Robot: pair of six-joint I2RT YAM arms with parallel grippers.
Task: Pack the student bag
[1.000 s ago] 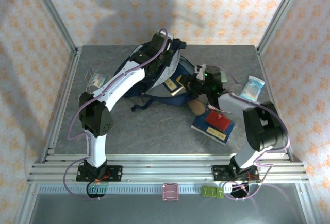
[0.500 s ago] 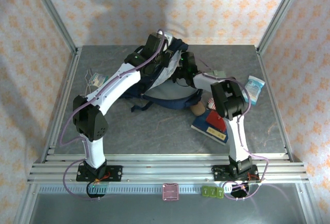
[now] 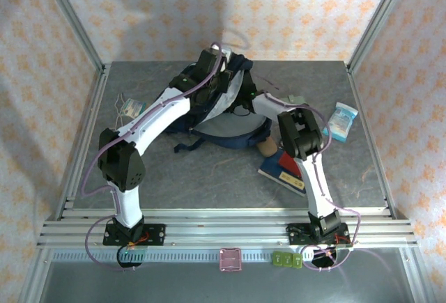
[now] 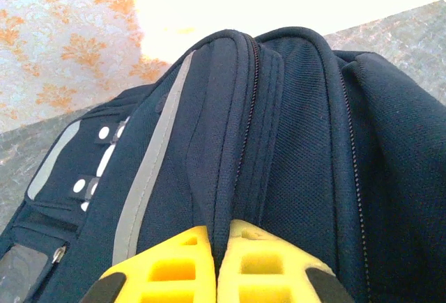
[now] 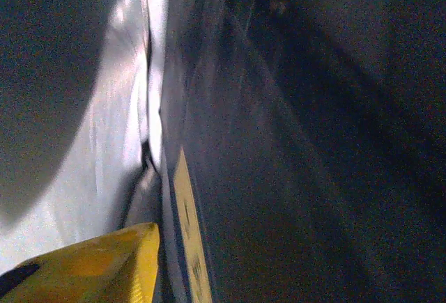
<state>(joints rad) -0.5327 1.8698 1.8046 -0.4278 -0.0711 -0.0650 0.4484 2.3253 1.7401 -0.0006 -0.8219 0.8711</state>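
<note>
Left claw (image 4: 219,235) pinches a fold of large navy fabric backpack (image 4: 293,143); slippage would drop it onto right claw (image 5: 139,265), whose grip is indeterminable.

The top camera looks down from over the bench's (image 3: 209,177) near edge. The left wrist camera sits close against the student bag's (image 4: 293,143) outside; the right wrist's seemingly looks inside it.

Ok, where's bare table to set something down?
Widest: the grey table on the near side of the navy fabric backpack, between the left arm and right arm. Also right of the flat blue book. Crowded around the backpack and book.
</note>
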